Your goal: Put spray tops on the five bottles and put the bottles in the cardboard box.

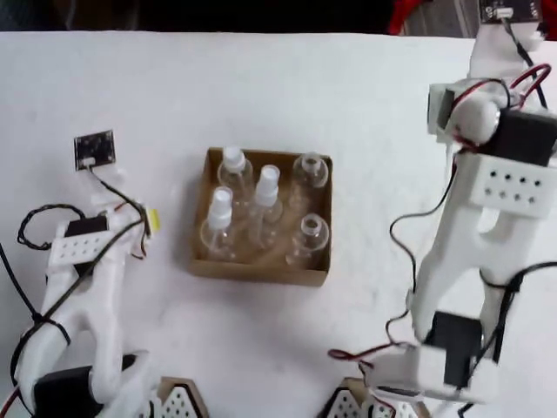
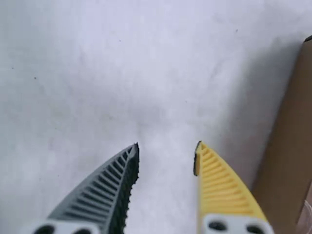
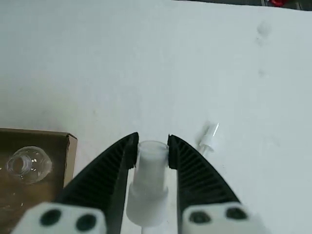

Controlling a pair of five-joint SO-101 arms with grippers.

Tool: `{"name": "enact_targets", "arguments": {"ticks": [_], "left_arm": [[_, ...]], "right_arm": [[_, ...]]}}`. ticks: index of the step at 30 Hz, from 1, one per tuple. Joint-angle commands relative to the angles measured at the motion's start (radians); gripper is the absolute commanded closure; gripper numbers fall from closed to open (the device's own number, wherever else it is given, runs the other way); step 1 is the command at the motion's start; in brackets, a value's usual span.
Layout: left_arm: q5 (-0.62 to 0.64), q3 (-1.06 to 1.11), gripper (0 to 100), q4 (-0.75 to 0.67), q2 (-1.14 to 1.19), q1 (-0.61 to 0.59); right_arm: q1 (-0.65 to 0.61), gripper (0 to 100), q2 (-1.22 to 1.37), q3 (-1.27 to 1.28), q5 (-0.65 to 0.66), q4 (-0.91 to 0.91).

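Observation:
The cardboard box (image 1: pixel 261 268) sits mid-table with several clear bottles upright in it. Three wear white spray tops (image 1: pixel 266 185); the two on the box's right side, one at the back (image 1: pixel 310 172) and one at the front (image 1: pixel 308 237), stand uncapped. My right gripper (image 3: pixel 152 139) is shut on a white spray top (image 3: pixel 148 180), above the table beside the box's corner (image 3: pixel 68 146). An uncapped bottle (image 3: pixel 29 163) shows inside that corner. My left gripper (image 2: pixel 166 146) is open with nothing between its fingers, low over the table just left of the box wall (image 2: pixel 292 146).
Another loose spray top (image 3: pixel 208 135) lies on the white table beyond the right gripper. The right arm (image 1: pixel 487 200) stands tall to the right of the box. The left arm (image 1: pixel 87 261) and its cables lie to the left. A small black board (image 1: pixel 94 150) is at the left.

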Motion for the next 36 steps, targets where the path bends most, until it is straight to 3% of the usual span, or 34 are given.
{"name": "enact_targets", "arguments": {"ticks": [1, 15, 25, 31, 36], "left_arm": [[-0.014, -0.008, 82, -0.017, -0.01, 0.005], [-0.014, -0.008, 82, -0.012, -0.01, 0.005], [-0.014, -0.008, 82, -0.017, -0.01, 0.008], [-0.014, -0.008, 82, -0.017, -0.01, 0.01], [-0.014, -0.008, 82, -0.017, -0.01, 0.012]], "right_arm": [[-0.056, 98.4, -0.131, 0.058, 0.006, -0.042], [-0.219, 98.4, -0.552, 0.601, 0.0, -0.461], [-0.243, 98.4, -0.779, 1.007, 0.018, -0.981], [-0.366, 98.4, -0.779, 1.166, 0.186, -1.379], [-0.456, 98.4, -0.737, 1.27, 0.247, -1.715]]}}
